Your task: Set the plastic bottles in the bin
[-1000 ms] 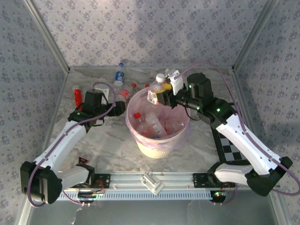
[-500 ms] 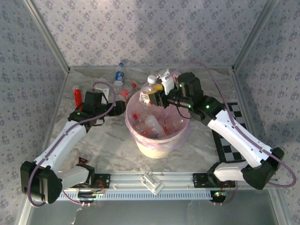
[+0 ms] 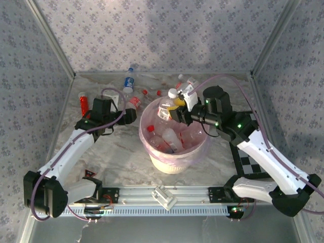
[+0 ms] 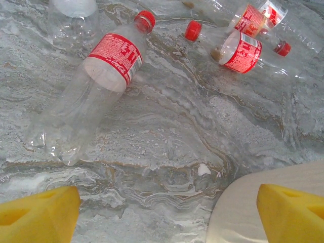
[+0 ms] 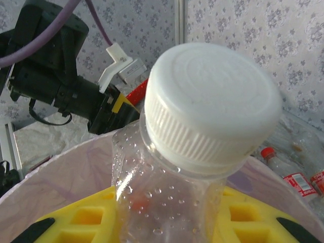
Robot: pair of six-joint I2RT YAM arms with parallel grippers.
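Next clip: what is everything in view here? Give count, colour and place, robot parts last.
bin: one, cream-white, pink liner, table centre.
held bottle: one, clear, white cap, over the bin.
bottles in the bin: several, clear, one red cap showing; exact count unclear.
bottles on the table: at least five, clear, red labels and caps, behind and left of the bin.
blue-labelled bottle: one, far edge.
checkerboard: one, black and white, right of the bin.
table: one, grey marbled.
left gripper: open, yellow pads, left of the bin.
right gripper: shut on the held bottle.
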